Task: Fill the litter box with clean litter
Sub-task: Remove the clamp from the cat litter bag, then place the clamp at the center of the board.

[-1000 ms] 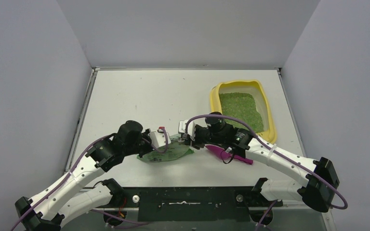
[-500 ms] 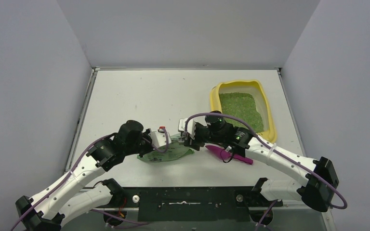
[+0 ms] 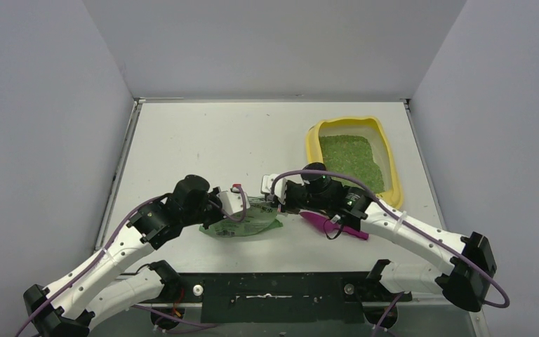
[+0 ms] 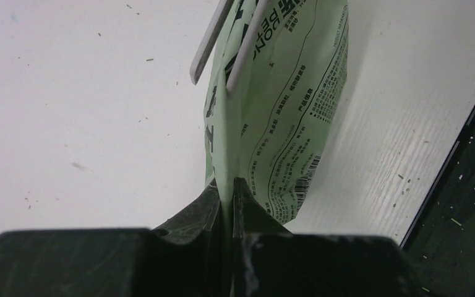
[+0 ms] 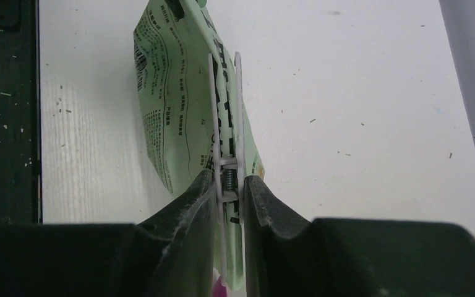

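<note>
My left gripper (image 4: 227, 189) pinches bag (image 4: 284, 111) edge, jaws closed; right gripper (image 5: 229, 179) squeezes clip (image 5: 226, 105) at opposite end; litter box (image 3: 311, 147) lies beyond right gripper.

Plain grey walls (image 3: 42, 105) enclose a white table (image 3: 203, 140) on three sides.

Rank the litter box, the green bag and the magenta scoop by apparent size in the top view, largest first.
1. litter box
2. green bag, partly covered
3. magenta scoop, partly hidden under the right arm, so less sure
</note>
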{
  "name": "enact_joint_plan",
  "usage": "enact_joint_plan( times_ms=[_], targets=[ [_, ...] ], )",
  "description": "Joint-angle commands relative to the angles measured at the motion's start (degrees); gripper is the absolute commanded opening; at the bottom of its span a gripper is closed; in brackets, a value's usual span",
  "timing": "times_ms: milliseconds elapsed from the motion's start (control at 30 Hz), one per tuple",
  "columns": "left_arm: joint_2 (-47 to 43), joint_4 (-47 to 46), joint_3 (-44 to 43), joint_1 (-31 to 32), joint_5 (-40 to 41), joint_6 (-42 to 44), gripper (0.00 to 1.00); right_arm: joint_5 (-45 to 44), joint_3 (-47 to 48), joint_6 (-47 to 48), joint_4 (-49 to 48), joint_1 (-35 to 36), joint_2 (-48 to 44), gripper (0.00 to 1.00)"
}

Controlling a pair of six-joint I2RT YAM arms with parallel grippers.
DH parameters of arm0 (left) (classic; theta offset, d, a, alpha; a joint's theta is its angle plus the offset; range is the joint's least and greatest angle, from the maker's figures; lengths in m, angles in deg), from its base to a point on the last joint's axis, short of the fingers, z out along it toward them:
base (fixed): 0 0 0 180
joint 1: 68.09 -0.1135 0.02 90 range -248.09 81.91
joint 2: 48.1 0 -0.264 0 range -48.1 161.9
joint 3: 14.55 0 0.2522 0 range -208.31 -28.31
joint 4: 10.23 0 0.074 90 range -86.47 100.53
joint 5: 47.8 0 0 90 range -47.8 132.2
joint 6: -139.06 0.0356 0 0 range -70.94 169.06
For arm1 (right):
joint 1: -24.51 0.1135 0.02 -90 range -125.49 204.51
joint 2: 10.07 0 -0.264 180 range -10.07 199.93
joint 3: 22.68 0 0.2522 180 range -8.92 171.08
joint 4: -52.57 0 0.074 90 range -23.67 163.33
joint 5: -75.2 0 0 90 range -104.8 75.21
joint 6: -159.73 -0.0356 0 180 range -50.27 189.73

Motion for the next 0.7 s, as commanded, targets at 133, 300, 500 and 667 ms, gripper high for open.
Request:
enact_joint_plan(
  times_ms=[133,300,500,667],
  targets=[
    [0.00,-3.37,-3.24,0.50,-0.54,-0.50,0.00,-10.37,0.96,-3.27,-2.37,-0.34,-9.27,0.00],
    [0.23,-3.34,-3.37,0.49,0.59,-0.73,0.00,-16.88,0.55,-12.32,2.94,-0.20,-14.06,0.00],
    [-0.85,-3.55,-3.38,0.54,3.34,-1.04,0.00,-19.54,-5.05,-30.77,8.22,-0.24,-20.25,0.00],
    [-1.31,-3.93,-3.43,0.52,3.86,-1.30,0.00,-17.29,-11.19,-42.54,9.40,-0.24,-26.18,0.00]
  ],
)
